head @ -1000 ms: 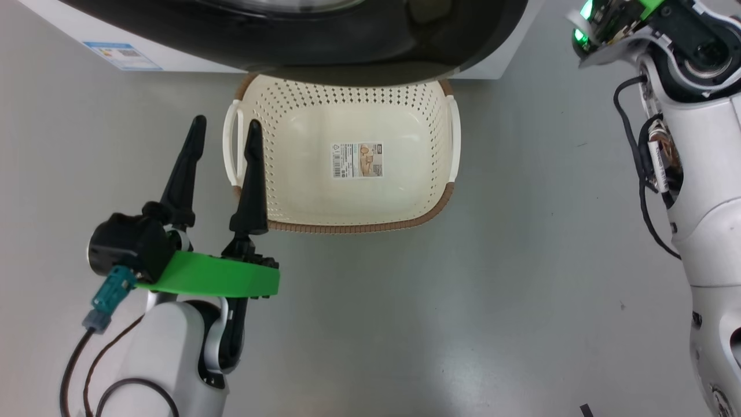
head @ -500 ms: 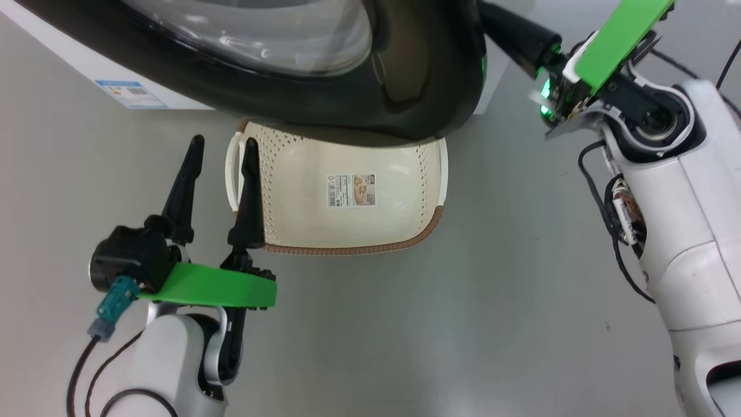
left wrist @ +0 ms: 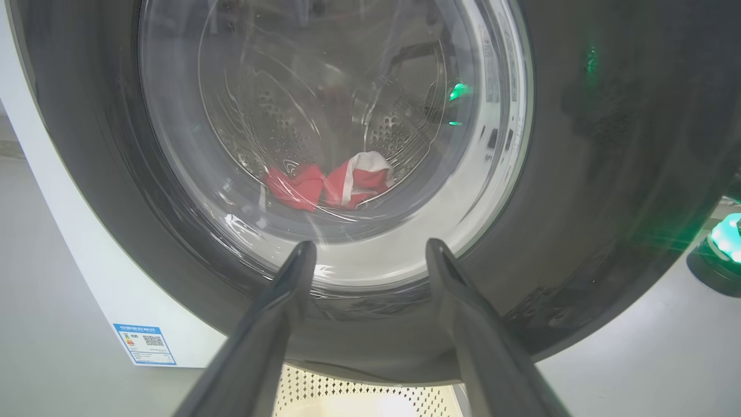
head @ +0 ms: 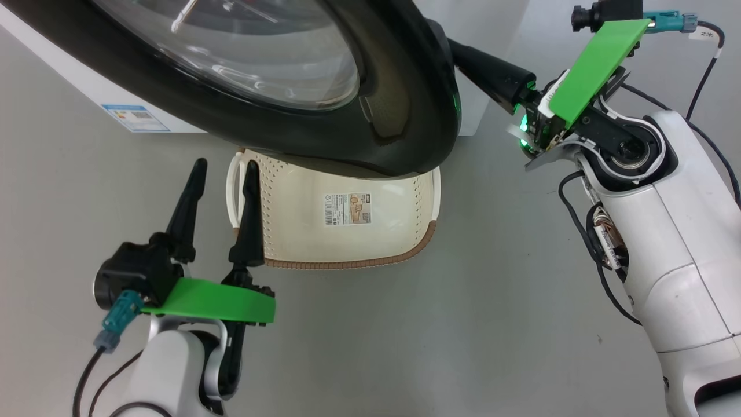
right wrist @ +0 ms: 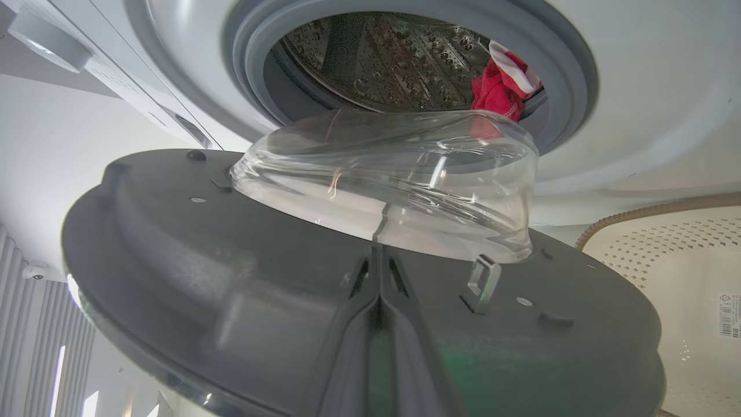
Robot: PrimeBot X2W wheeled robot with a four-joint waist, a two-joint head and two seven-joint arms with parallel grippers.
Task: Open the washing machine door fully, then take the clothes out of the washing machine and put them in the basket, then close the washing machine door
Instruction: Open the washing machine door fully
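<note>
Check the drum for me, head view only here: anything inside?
Observer: Yes, red clothes with white panels lie in the drum, by the right wrist view.
Operator: Right hand state? It goes behind the door here.
Observer: Shut, tips at the door's grey inner face, just under the glass bowl.
Operator: Door off the seal?
Observer: Yes, it stands well apart from the grey rubber ring; the opening is exposed.
</note>
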